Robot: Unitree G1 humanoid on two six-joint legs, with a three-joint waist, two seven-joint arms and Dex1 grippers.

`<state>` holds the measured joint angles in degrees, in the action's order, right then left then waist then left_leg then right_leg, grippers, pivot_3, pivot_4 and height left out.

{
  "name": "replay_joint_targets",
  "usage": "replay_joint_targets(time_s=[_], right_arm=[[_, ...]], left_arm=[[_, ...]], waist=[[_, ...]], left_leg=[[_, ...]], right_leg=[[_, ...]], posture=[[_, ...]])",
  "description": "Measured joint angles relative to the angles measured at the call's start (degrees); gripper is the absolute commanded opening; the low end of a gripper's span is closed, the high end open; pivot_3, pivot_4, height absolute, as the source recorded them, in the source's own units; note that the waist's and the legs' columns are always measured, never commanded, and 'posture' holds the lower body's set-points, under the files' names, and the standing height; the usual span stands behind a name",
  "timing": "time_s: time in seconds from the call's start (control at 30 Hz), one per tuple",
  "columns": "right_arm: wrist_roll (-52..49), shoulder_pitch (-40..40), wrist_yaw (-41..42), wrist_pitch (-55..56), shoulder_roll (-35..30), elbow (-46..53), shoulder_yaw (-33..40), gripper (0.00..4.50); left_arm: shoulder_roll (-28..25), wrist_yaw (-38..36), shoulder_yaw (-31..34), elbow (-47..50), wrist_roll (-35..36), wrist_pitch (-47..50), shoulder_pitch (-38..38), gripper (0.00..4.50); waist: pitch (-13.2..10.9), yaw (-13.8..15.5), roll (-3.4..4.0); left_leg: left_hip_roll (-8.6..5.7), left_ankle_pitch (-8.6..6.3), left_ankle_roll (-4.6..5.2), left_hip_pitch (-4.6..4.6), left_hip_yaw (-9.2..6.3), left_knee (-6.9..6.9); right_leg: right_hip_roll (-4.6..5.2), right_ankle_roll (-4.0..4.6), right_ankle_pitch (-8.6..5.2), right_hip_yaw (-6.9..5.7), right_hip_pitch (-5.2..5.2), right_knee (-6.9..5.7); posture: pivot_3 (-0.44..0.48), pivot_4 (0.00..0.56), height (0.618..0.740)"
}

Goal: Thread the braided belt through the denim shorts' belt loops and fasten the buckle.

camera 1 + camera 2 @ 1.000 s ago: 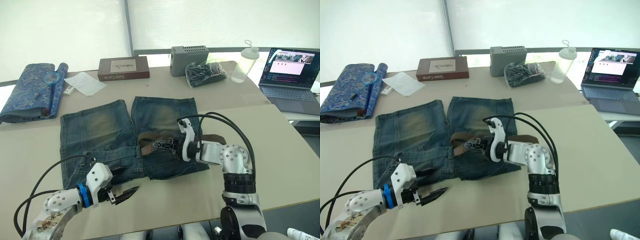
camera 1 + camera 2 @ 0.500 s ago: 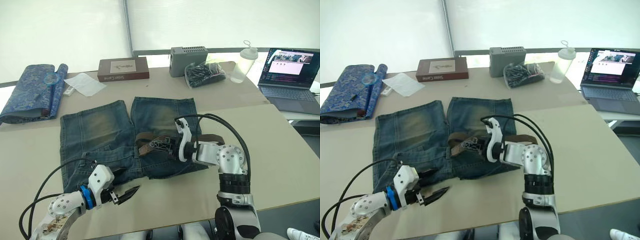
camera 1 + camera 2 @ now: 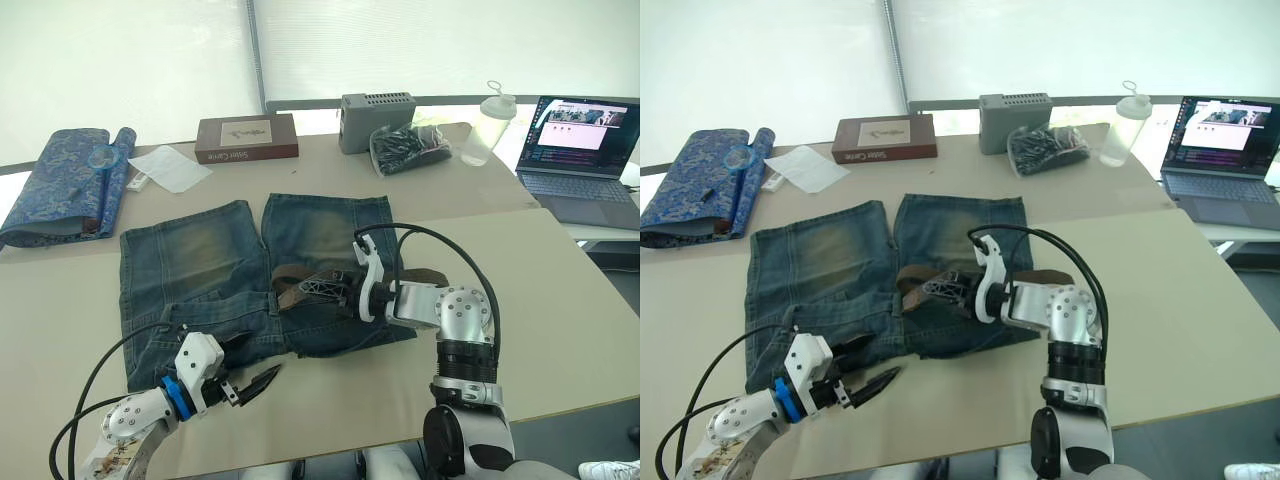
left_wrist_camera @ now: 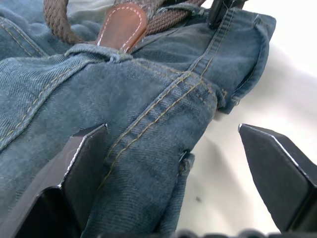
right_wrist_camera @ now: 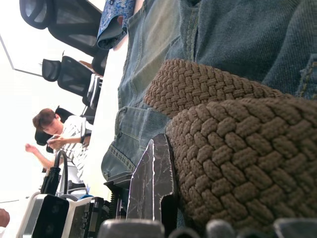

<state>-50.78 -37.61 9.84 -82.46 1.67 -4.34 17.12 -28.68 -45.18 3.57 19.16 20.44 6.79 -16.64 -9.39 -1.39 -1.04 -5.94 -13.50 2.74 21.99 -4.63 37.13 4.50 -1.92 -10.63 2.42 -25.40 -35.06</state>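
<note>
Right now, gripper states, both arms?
Left gripper: open, straddling the shorts' waistband corner.
Right gripper: shut on the belt.

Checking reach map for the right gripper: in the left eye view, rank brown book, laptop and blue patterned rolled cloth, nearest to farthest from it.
From the right gripper, on the denim shorts:
1. brown book, far edge of table, slightly to the robot's left.
2. laptop, far right.
3. blue patterned rolled cloth, far left; close to the laptop's range, so order 2 and 3 loosely.
</note>
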Motion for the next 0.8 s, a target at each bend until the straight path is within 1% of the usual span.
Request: replay_joint_targets(time_s=[0.1, 0.13, 0.17, 0.23, 0.37, 0.6, 0.7, 0.8], right_arm=[[0.4, 0.1, 0.3, -0.1, -1.1, 0.1, -0.5, 0.0], [1.3, 0.1, 0.6, 0.5, -2.1, 0.5, -2.5, 0.0], [3.9, 0.4, 1.9, 2.2, -5.2, 2.0, -7.6, 0.0], [7.4, 1.2, 3.6, 5.1, -8.2, 3.6, -13.8, 0.0], [10.1, 1.9, 5.1, 8.7, -7.9, 3.9, -16.8, 0.0], [11.3, 2.0, 5.5, 9.5, -5.8, 3.4, -15.7, 0.0], [10.1, 1.9, 3.7, 8.1, -1.5, 2.2, -11.4, 0.0], [10.1, 1.5, 3.4, 7.2, -0.2, 2.2, -11.6, 0.0]], left_arm=[[0.2, 0.3, 0.0, -0.3, -0.1, -0.7, -0.2, 4.46], [0.2, 0.4, 0.0, -0.3, -0.1, -0.7, -0.2, 4.46], [0.2, 0.6, 0.0, -0.3, -0.2, -0.7, -0.2, 4.46], [0.2, 0.8, 0.0, -0.3, -0.2, -0.8, -0.3, 4.46], [0.2, 1.3, 0.0, -0.3, -0.6, -0.7, -0.4, 4.46], [0.0, 2.0, -0.1, 0.2, -1.3, -0.2, -0.7, 4.46], [0.0, 2.4, -0.2, 0.6, -1.3, 0.7, -0.7, 4.46], [0.0, 2.9, -0.6, 1.1, -1.4, 1.3, -0.7, 4.46]], waist=[[0.0, 0.0, 0.0], [0.0, 0.0, 0.0], [0.0, -0.1, 0.01], [0.0, -0.2, -0.01], [0.0, -0.3, -0.02], [0.0, -0.3, -0.01], [0.0, -0.4, 0.01], [0.1, -0.5, 0.02]], left_leg=[[0.0, 0.0, 0.0, 0.0, 0.0, 0.0], [0.0, 0.0, 0.0, 0.0, 0.02, 0.0], [-0.01, 0.0, 0.0, -0.01, 0.04, 0.0], [0.0, 0.0, 0.0, -0.02, 0.06, 0.0], [0.03, 0.0, 0.0, -0.08, 0.07, 0.01], [0.06, -0.01, -0.02, -0.16, 0.07, 0.0], [0.11, -0.04, -0.06, -0.17, 0.07, 0.0], [0.1, -0.04, -0.05, -0.17, 0.07, 0.0]], right_leg=[[0.0, 0.0, 0.0, -0.01, 0.0, 0.0], [0.01, 0.0, 0.0, 0.0, -0.01, 0.0], [0.01, 0.0, 0.0, -0.01, 0.0, 0.0], [0.01, -0.01, 0.0, -0.02, 0.02, 0.01], [0.0, 0.0, 0.0, 0.0, 0.07, -0.01], [-0.04, 0.0, 0.0, 0.0, 0.13, 0.0], [-0.07, 0.03, 0.02, -0.01, 0.11, 0.0], [-0.06, 0.03, 0.02, -0.02, 0.12, 0.01]], posture=[[0.0, 0.15, 0.74], [0.0, 0.15, 0.74], [0.0, 0.15, 0.74], [0.0, 0.15, 0.74], [0.0, 0.15, 0.74], [0.0, 0.15, 0.74], [0.0, 0.15, 0.74], [0.0, 0.15, 0.74]])
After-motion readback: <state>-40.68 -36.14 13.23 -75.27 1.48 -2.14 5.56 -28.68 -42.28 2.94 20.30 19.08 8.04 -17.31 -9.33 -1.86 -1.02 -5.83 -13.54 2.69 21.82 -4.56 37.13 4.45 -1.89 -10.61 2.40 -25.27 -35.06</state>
